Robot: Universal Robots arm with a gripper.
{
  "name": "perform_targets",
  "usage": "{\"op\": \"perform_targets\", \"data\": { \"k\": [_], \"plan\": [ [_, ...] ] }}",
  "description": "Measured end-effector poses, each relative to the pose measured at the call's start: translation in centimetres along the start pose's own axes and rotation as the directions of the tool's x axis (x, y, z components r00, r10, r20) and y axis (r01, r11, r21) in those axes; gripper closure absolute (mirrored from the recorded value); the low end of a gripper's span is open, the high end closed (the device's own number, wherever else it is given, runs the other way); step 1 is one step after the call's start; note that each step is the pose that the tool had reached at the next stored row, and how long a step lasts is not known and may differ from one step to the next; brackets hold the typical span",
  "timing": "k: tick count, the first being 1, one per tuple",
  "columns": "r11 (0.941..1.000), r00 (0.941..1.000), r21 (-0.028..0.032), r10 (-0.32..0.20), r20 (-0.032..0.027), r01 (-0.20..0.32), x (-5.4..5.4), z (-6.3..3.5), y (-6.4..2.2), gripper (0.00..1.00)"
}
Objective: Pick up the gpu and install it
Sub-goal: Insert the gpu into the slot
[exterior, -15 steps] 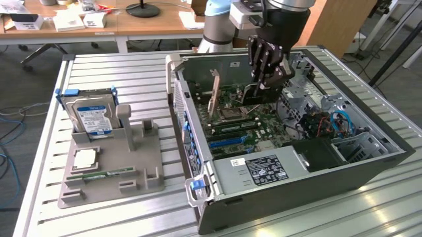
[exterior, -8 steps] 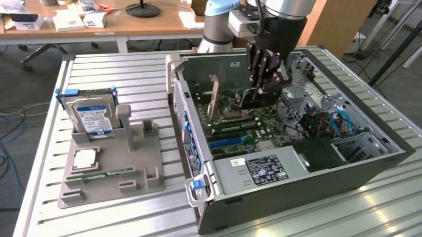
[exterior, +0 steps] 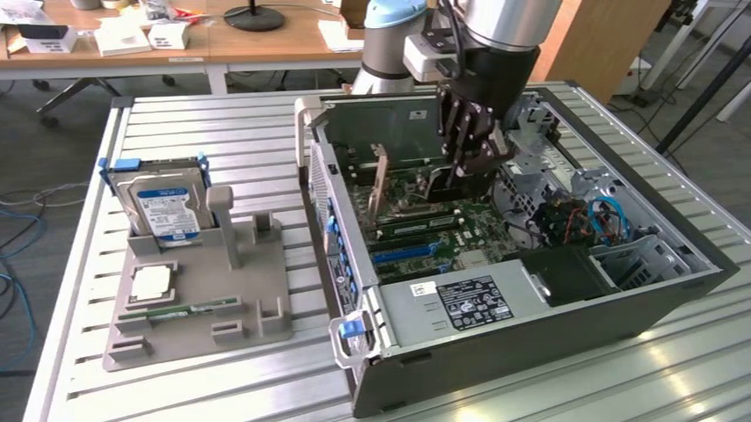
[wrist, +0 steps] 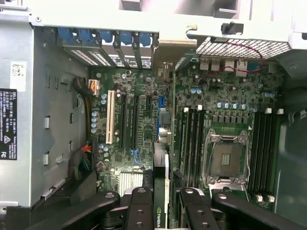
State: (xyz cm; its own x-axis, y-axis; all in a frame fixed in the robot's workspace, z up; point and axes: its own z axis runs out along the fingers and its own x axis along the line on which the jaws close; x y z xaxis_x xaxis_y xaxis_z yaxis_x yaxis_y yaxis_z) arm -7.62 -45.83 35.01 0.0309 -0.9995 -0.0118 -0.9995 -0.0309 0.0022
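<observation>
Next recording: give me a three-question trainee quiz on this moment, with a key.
1. Multiple choice: the gripper is shut on which item? A) a screwdriver B) the gpu C) a side panel
2. True or false: the hard drive sits inside the computer case.
3. Short answer: above the motherboard, is the gpu held flat or on edge?
Key: 1 B; 2 false, it stands upright in the grey holder on the exterior view's left; 3 on edge.
</observation>
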Motion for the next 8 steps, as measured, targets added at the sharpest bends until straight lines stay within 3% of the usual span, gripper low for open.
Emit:
{"op": "perform_targets", "data": {
  "k": [8],
  "plan": [
    [1.0000,1.0000,0.0000,0.000,0.0001,0.000,0.0,1.42,0.00,0.74]
  ]
}}
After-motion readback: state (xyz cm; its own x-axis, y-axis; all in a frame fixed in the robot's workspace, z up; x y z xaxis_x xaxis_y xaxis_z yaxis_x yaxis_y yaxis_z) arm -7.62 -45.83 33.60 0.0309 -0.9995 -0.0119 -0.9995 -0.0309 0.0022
